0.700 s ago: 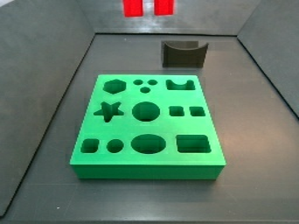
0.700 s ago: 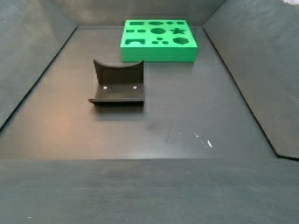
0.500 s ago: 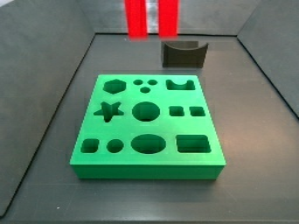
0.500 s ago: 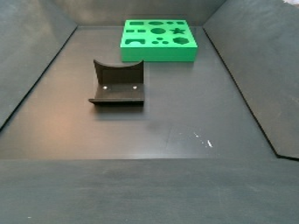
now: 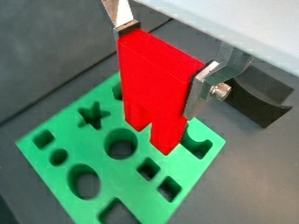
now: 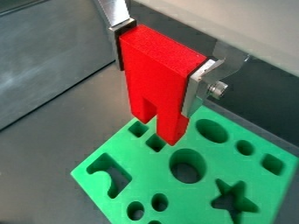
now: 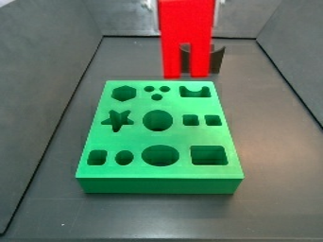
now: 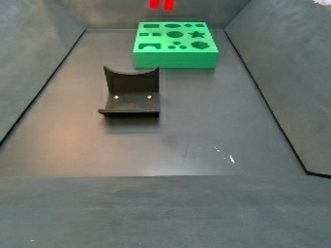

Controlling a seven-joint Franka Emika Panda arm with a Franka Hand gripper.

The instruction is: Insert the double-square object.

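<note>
The double-square object point(image 7: 186, 38) is a tall bright red block with two square legs pointing down. My gripper point(image 5: 162, 61) is shut on its upper part, one silver finger point(image 5: 201, 87) on each side, as both wrist views show point(image 6: 160, 66). The block hangs in the air over the far edge of the green board point(image 7: 177, 106), with its legs above the board's holes point(image 6: 128, 175). In a side view only the leg tips point(image 8: 161, 4) show at the frame's upper edge, beyond the board point(image 8: 177, 61).
The fixture point(image 8: 131, 92) stands on the dark floor apart from the board. In a side view it is partly hidden behind the red block point(image 7: 213, 59). It also shows in a wrist view point(image 5: 257, 96). Sloped grey walls enclose the floor.
The red block has come down a long way into the side view, from only its leg tips showing at the top to hanging just above the board's far edge.
</note>
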